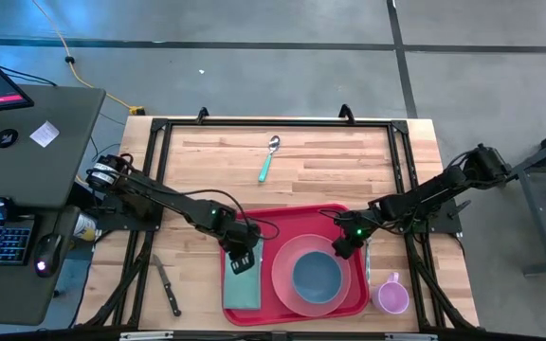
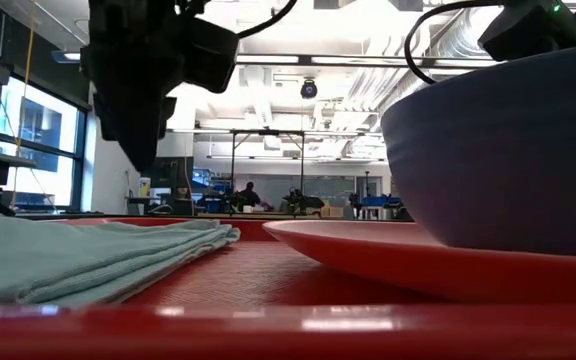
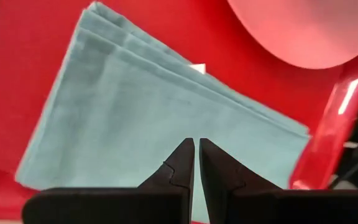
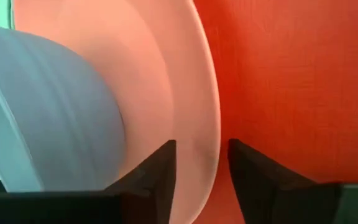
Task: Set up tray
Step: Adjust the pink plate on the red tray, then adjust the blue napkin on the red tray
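Observation:
The red tray (image 1: pixel 292 220) lies at the table's near edge. On its left part lies a folded teal napkin (image 1: pixel 243 286), also in the left wrist view (image 3: pixel 135 112). On its right part sits a pink plate (image 1: pixel 283 295) with a blue bowl (image 1: pixel 317 275) in it. My left gripper (image 1: pixel 242 260) is slightly open and hangs above the napkin's far end (image 3: pixel 196 148), clear of it in the low view (image 2: pixel 133 100). My right gripper (image 1: pixel 342 248) is open over the plate's far right rim (image 4: pixel 199 124). One finger stands on each side of the rim (image 4: pixel 202 163), not touching.
A spoon with a teal handle (image 1: pixel 269 159) lies on the wood far of the tray. A knife (image 1: pixel 167 284) lies left of the tray. A pink cup (image 1: pixel 391 294) stands right of it, and a pale utensil (image 1: pixel 368 258) lies at the tray's right rim.

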Tool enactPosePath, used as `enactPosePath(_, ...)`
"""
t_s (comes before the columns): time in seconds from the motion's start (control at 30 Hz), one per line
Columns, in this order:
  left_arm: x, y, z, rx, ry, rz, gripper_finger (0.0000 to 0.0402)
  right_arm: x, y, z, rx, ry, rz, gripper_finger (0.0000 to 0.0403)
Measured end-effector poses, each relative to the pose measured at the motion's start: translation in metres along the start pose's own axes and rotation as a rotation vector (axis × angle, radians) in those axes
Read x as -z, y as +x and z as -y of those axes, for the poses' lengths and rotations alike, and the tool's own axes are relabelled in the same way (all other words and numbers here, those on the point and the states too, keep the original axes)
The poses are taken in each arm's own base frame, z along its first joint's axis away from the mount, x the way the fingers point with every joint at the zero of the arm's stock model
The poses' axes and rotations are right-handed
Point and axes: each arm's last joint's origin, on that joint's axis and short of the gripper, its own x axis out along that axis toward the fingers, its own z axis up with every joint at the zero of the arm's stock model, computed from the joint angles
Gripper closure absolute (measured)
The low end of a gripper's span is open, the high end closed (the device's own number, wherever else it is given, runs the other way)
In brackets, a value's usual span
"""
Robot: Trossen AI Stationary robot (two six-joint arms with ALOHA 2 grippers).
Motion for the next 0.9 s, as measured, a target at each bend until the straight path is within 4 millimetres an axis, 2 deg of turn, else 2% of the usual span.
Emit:
enactPosePath(0.2,0.007,0.015,-0.008,0.055,0.068,0.003,0.0341,0.001,-0.002,-0.002,-0.028,0.027,-0.023,0.0266)
enactPosePath(0.4,0.015,0.028,-0.018,0.096,0.075,-0.002,0.0341,0.001,-0.017,-0.012,-0.101,0.024,0.037,0.0265)
enactPosePath(0.63,0.015,0.032,-0.025,-0.007,0.056,0.098,0.0341,0.003,-0.038,-0.020,-0.175,0.001,0.120,0.0265)
enactPosePath(0.9,0.012,0.035,-0.027,-0.075,-0.032,0.178,0.0341,0.007,-0.048,-0.016,-0.144,0.008,0.123,0.0265)
